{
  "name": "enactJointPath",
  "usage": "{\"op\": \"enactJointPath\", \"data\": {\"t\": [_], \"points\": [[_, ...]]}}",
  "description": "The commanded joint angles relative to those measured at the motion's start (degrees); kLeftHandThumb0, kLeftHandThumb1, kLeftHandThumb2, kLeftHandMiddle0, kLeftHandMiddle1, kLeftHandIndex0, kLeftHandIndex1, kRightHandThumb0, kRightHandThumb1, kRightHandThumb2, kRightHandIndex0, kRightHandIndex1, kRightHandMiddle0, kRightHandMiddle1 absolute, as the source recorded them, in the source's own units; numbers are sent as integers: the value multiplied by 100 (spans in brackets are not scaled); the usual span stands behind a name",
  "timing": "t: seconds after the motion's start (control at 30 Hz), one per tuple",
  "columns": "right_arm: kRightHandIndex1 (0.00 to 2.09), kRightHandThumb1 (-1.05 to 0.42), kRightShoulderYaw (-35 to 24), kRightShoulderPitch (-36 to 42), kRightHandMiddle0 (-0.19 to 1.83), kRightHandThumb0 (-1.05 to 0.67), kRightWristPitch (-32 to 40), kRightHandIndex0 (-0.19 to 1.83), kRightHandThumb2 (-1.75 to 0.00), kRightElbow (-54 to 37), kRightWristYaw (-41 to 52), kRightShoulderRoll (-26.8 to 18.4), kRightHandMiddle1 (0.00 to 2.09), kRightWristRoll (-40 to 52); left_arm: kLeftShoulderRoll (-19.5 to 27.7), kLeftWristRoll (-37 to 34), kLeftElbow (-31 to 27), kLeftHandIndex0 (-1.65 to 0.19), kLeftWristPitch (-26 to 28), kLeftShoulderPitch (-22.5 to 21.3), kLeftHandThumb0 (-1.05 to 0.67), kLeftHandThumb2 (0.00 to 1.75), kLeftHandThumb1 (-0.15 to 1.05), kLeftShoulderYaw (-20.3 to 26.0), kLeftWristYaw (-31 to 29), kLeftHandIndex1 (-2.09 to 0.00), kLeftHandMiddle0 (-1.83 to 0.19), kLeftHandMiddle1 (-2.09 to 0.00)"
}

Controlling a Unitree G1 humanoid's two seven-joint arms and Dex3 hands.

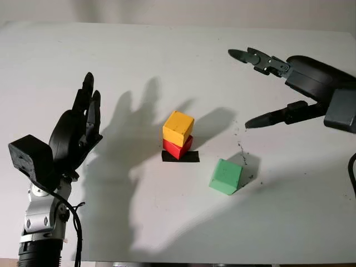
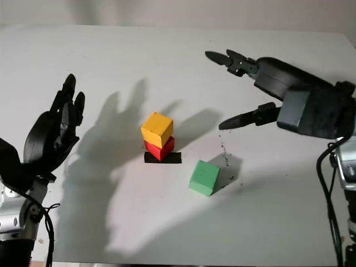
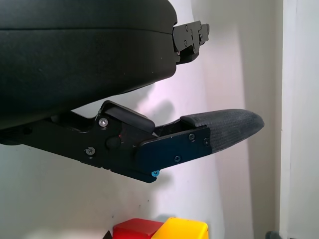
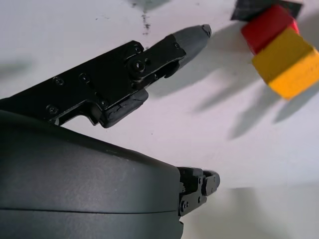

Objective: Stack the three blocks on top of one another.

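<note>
1. Counter [image 1: 67,50]: a white surface carrying all three blocks, with a black patch [image 1: 192,157] near its centre.

2. Red block [image 1: 179,148]: sits on the black patch, which appears to serve as the stacking spot.

3. Yellow block [image 1: 178,128]: rests on top of the red block, turned slightly against it so the corners do not line up. Two of three tiers are in place.

4. Green block [image 1: 226,177]: lies alone on the counter, near the stack, on the robot's right and a little closer to it, touching nothing. It looks slightly tipped on one edge, though this is uncertain. It is the remaining piece.

5. Right hand [image 1: 311,89]: held above the counter beyond the green block and to the right of the stack. It holds nothing; its fingers [image 1: 272,118] are spread wide, both pointing left across the counter. Judged the working hand, being nearer the green block, with an opening fit to straddle it.

6. Left hand [image 1: 75,133]: held about level above the left of the counter, fingers pointing to the far side, well apart from the stack, open and holding nothing. Judged parked clear of the work.

7. Risk: the skewed yellow block gives a less even landing surface, so the green block needs a centred, gentle placement.
</note>
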Motion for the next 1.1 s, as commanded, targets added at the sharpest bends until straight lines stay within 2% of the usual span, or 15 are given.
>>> {"op": "enactJointPath", "data": {"t": [0.0,0.17,0.33,0.53,0.67,1.07], "points": [[7,-75,67,-209,33,-63,-485,0,-4,-112,120,-305,11,-131,-45,-19,-136,19,-78,162,-80,71,105,-10,23,0,19,0],[6,-74,198,-371,38,-60,-1333,0,-5,-204,488,-672,10,-276,-48,-3,-304,19,-26,200,-79,72,105,-46,21,0,19,0],[6,-72,158,-282,43,-55,-1709,0,-5,-403,844,-953,9,-133,-32,23,-436,19,55,196,-78,74,105,-93,29,0,19,0],[5,-70,91,61,47,-58,-2154,0,-5,-689,929,-1157,8,-26,20,68,-479,19,143,153,-76,76,105,-118,48,0,19,0],[6,-72,121,329,48,-58,-2197,1,-6,-830,902,-1091,7,67,13,39,-426,19,99,125,-75,76,105,-113,3,0,19,0],[3,-73,376,1181,48,-56,-2480,-5,-6,-412,195,-302,6,43,-87,66,-616,19,264,154,-76,75,105,-158,225,0,19,0]]}}
